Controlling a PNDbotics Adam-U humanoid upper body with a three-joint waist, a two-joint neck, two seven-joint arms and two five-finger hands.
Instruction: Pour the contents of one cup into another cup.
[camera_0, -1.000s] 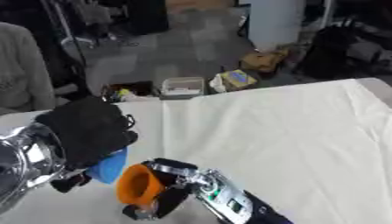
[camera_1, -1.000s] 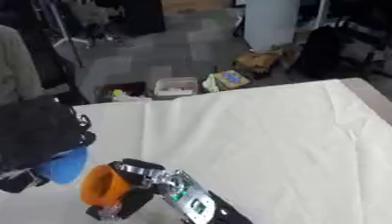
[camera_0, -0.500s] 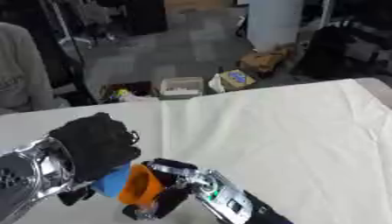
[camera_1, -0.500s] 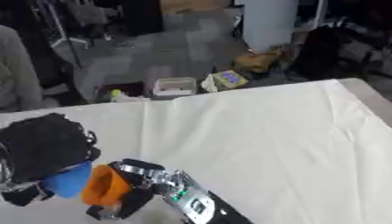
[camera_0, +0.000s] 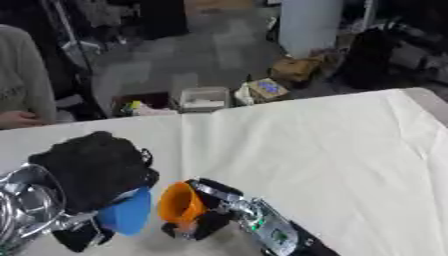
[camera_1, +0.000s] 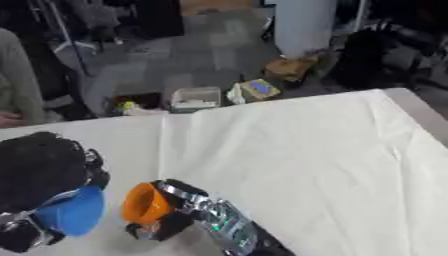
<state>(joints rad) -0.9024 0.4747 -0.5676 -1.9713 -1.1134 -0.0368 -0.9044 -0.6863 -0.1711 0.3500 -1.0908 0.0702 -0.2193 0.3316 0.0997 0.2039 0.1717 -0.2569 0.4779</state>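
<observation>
Table: broad and flat, draped in creased off-white cloth with a seam running toward 12 o'clock
Left hand: bulky, matte black, coming in from 8 o'clock behind a shiny silver wrist; its fingers are curled around the blue cup
Right hand: black with silver joints, rising from 6 o'clock, closed around the orange cup
Blue cup: smooth plastic, tipped, mouth facing the orange cup, at 7 o'clock
Orange cup: glossy, tilted, rim toward the blue cup, just beside it
</observation>
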